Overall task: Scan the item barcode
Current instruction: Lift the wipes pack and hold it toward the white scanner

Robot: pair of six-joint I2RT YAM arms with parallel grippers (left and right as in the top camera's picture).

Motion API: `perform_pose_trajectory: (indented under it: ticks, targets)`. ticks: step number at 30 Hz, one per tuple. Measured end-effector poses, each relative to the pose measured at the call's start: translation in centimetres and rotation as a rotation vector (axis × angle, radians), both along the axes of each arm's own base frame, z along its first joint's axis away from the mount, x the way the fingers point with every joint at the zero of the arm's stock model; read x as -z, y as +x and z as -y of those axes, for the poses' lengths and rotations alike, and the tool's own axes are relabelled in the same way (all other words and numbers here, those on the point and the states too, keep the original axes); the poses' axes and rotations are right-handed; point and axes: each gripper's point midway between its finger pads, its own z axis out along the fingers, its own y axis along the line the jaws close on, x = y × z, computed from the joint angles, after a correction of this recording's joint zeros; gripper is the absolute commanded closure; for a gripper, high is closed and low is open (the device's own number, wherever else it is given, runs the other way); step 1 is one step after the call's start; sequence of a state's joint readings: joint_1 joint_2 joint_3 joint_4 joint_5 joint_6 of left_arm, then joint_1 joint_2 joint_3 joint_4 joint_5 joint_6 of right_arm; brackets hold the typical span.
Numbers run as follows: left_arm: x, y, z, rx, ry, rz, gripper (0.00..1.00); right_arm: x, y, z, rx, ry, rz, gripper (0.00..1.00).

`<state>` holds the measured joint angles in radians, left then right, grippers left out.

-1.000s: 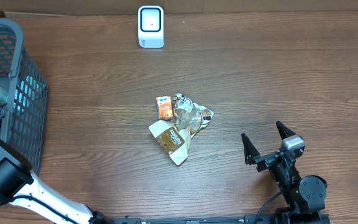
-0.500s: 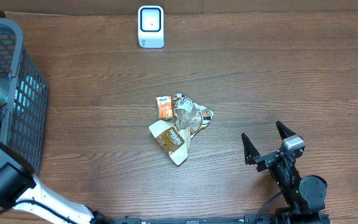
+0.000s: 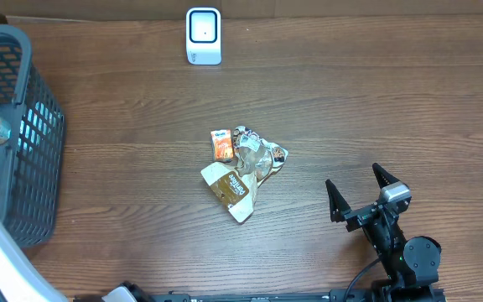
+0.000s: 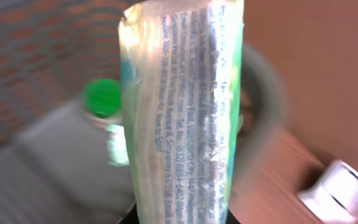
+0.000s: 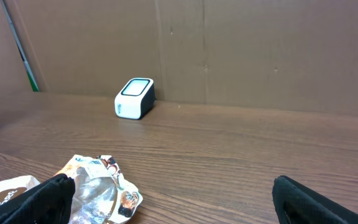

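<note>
Holding a green-and-white packet [image 4: 179, 112] pinched tight, the left end effector [image 4: 178, 218] hangs over the grey basket [image 3: 32, 126] at the left edge, with a green-capped bottle [image 4: 102, 99] lying below it. The step in hand looks like the carry toward the white scanner [image 3: 203, 35] at the far side of the counter [image 3: 376, 92]. Next, the packet must travel right and far, then turn until its barcode, lost in the blurred print, faces the scanner window. The right end effector [image 3: 355, 180] rests wide open at near right, empty.

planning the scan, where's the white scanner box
Overhead, the white box-shaped barcode scanner stands at the wooden table's far edge, left of centre, beyond the crumpled wrappers.
</note>
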<state>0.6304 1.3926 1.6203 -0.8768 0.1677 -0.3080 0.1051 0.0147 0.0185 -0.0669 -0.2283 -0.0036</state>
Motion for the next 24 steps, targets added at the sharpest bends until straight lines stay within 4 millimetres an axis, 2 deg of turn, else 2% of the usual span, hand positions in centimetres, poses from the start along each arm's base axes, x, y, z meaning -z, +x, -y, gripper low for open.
perform_pose_trajectory:
  ticks: [3,8,11,14,15,16,20,24]
  targets:
    - [-0.9,1.0,6.3,0.159,-0.008,0.004,0.96,0.0,0.0,0.0,0.0,0.0,0.0,0.0]
    - [1.4,3.2,16.1,0.435,-0.049,-0.077,0.95,0.0,0.0,0.0,-0.001,0.0,0.0,0.0]
    - [4.7,3.8,21.5,0.587,-0.075,-0.158,0.96,0.0,0.0,0.0,0.0,0.0,0.0,0.0]
    - [9.1,4.3,26.0,0.712,-0.092,-0.264,0.96,0.0,0.0,0.0,0.0,0.0,-0.001,0.0]
    - [11.3,4.5,27.4,0.745,-0.103,-0.313,0.96,0.0,0.0,0.0,-0.001,0.0,0.0,0.0]
    - [12.2,4.4,28.3,0.77,-0.107,-0.334,0.96,0.0,0.0,0.0,0.0,0.0,0.0,0.0]
    - [18.3,4.3,32.4,0.872,-0.145,-0.471,0.96,0.0,0.0,0.0,-0.001,0.0,0.001,0.0]
    - [23.0,4.1,35.2,0.935,-0.194,-0.575,0.96,0.0,0.0,0.0,0.0,0.0,0.0,0.0]
